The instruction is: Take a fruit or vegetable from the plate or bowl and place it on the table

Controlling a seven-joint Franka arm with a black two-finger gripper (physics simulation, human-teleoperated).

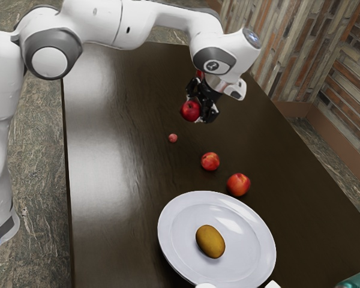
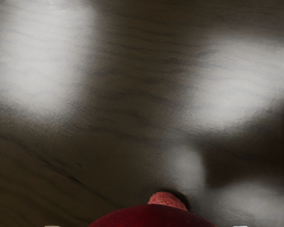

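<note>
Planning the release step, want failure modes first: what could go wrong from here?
Judging from this pose:
1. The gripper holds the red apple above the table; released this high, it could drop, bounce and roll.
2. The small pink fruit appears right beside the apple in the wrist view, so a descent drifting that way might hit it.
3. A rolling apple might knock the nearer red-orange fruit.

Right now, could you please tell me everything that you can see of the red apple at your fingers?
The apple is round, deep red and whole, with smooth, slightly shiny skin and a small dark mark near its top. It is held between my black fingers, which touch it from two sides, up above the dark table. I see nothing else touching it.
</note>
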